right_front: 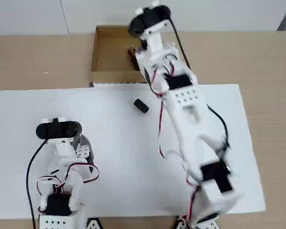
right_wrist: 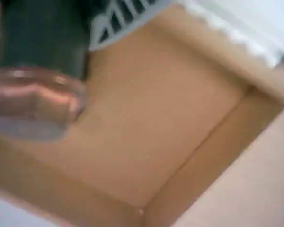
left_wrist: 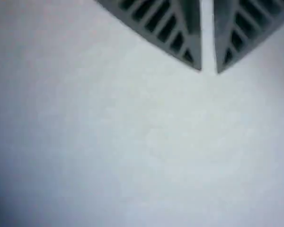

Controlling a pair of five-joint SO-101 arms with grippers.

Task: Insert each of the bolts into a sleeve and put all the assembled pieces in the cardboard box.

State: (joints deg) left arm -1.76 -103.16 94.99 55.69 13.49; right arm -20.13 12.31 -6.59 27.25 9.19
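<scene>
The right gripper (right_front: 135, 53) clasped an assembled piece (right_wrist: 35, 75), a dark sleeve with a shiny end, well above the floor of the cardboard box (right_wrist: 170, 118). A loose black sleeve (right_front: 141, 106) lay on the white paper (right_front: 86, 109) just outside the box. The left gripper (left_wrist: 208, 66), jaws drawn to a thin slit around nothing, hung over the paper, well apart.

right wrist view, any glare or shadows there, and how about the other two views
right wrist view: bright glare spots on the shiny end of the piece, cardboard box walls darker than its floor; left wrist view: the white paper dims toward one corner; high view: even light on the paper, no hard shadow beside the left arm
</scene>
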